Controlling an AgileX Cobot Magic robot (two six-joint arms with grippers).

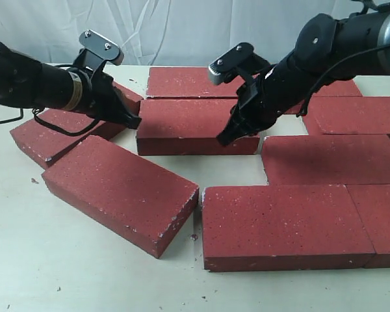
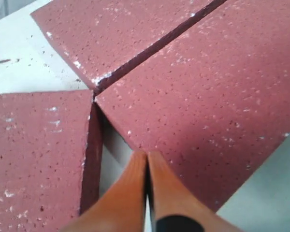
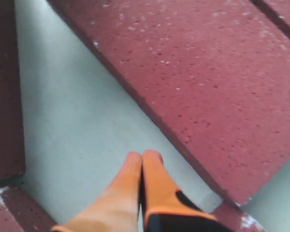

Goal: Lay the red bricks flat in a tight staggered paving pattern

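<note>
Push with left claw (image 1: 135, 121) and right claw (image 1: 223, 138) pressed together, empty, as now. Nudge the brick (image 1: 195, 120) between them low and square, shutting the gap (image 1: 234, 164) beside right claw.

Red bricks (image 1: 279, 224) dark red, white-flecked; table (image 1: 65, 266) off-white; left hand (image 2: 147, 154), right hand (image 3: 142, 155) orange, black-patched.

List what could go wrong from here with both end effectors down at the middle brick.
1. The left end effector, shut, sits in the narrow wedge between the middle brick and the slanted brick beside it. A push could jam or scrape there.
2. The right end effector, shut, is at that brick's front edge. An off-centre push may swing it askew from the rear brick.
3. The front-left brick lies skewed and might block tightening.
</note>
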